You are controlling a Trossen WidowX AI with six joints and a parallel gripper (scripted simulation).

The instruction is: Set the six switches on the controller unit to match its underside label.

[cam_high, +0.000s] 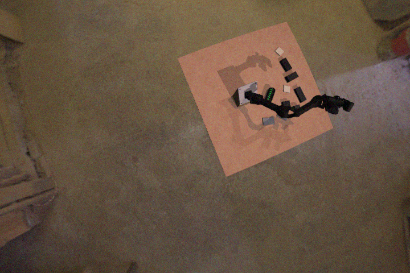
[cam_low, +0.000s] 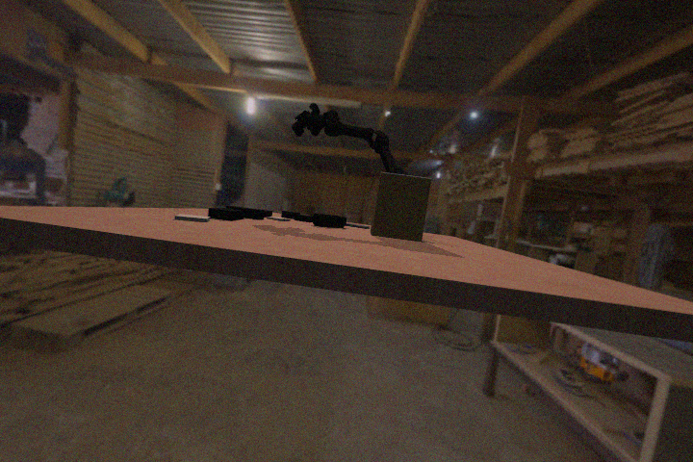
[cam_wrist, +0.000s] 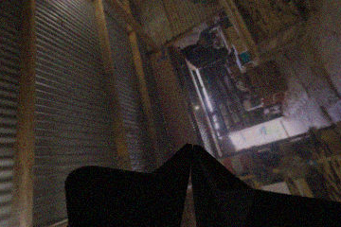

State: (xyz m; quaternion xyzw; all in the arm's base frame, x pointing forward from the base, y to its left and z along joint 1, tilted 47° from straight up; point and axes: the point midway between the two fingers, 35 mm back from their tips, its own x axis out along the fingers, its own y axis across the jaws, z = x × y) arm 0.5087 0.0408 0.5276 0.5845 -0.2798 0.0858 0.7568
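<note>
The dark grey controller unit [cam_high: 270, 94] [cam_low: 329, 219] lies on the bench near the arm's pedestal, its switch side up. A row of small green marks shows on its top in the top view. The individual switch settings are too small to read, and the underside label is hidden. My gripper [cam_high: 351, 106] [cam_wrist: 191, 150] is shut and empty, its fingertips meeting in the wrist view. It is raised high above the bench, beyond the bench's right edge in the top view, well away from the unit. The wrist view shows only the roof and room.
The bench [cam_high: 218, 135] [cam_low: 282, 244] also carries dark modules [cam_high: 285, 64] [cam_high: 291, 77] [cam_high: 299, 94], pale square parts [cam_high: 279, 51] [cam_high: 286, 89] and a grey-blue plate [cam_high: 268, 120]. The pedestal [cam_high: 243, 100] [cam_low: 401, 207] stands beside the unit. The arm passes over some parts and partly hides them.
</note>
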